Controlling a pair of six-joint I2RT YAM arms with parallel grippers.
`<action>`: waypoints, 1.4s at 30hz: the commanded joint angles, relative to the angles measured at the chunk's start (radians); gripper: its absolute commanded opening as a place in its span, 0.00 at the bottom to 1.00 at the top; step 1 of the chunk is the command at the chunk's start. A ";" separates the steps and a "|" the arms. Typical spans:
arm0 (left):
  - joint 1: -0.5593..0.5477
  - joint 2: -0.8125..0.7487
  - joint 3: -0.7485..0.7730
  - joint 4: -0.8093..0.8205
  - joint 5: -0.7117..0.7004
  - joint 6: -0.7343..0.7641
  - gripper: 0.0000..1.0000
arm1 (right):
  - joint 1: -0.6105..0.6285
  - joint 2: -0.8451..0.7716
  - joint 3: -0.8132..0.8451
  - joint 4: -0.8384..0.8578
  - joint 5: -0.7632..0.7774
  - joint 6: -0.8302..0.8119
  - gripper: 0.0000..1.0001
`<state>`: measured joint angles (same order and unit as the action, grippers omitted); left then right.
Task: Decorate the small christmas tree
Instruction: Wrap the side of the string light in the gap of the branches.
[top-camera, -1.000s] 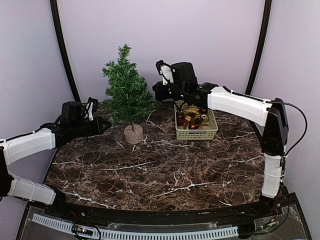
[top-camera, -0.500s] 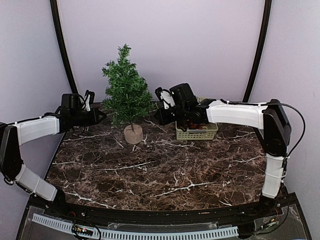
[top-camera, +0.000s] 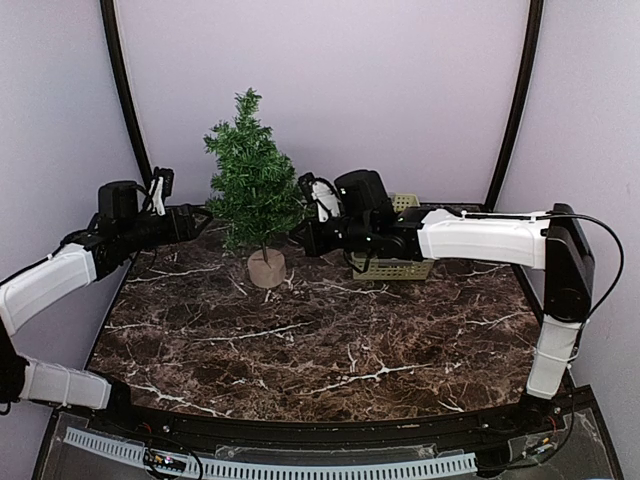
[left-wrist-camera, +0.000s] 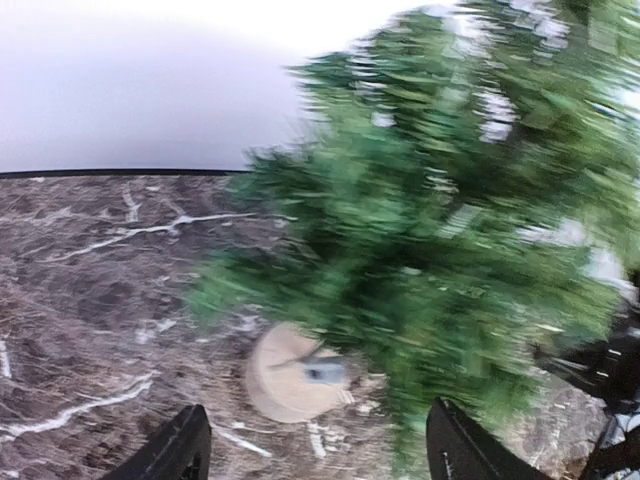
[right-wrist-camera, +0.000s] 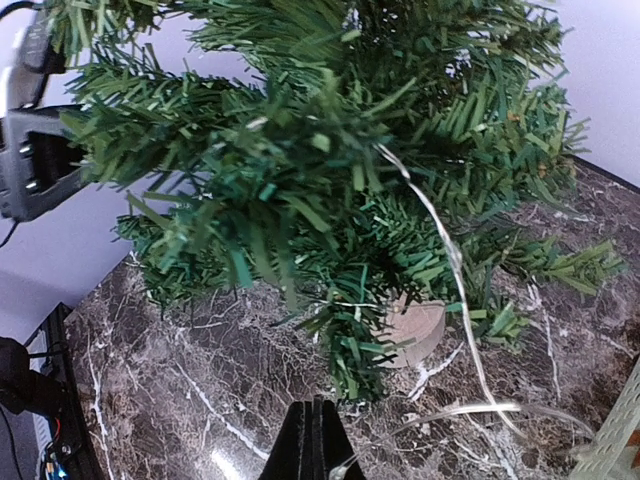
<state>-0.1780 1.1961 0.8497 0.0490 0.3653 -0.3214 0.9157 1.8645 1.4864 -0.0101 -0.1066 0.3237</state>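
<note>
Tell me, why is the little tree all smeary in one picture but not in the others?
Left wrist view: the small christmas tree is smeared by motion blur, its needles run together. Right wrist view: sharp needles, even the thin clear wire shows. Top view: crisp, evenly lit, no glare.

Dark marble table: small christmas tree, basket.
</note>
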 joint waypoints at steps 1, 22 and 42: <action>-0.097 -0.088 -0.082 -0.038 -0.014 -0.084 0.78 | -0.003 -0.044 -0.024 0.052 0.018 0.023 0.00; -0.181 0.066 -0.142 0.209 0.042 -0.219 0.16 | -0.003 -0.091 -0.073 0.070 0.032 0.020 0.00; 0.016 0.016 -0.035 -0.076 0.011 -0.014 0.03 | 0.125 -0.098 -0.052 0.014 -0.015 0.043 0.00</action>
<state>-0.1993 1.2133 0.7399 0.0391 0.3622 -0.4252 1.0012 1.7798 1.4132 -0.0090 -0.0929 0.3424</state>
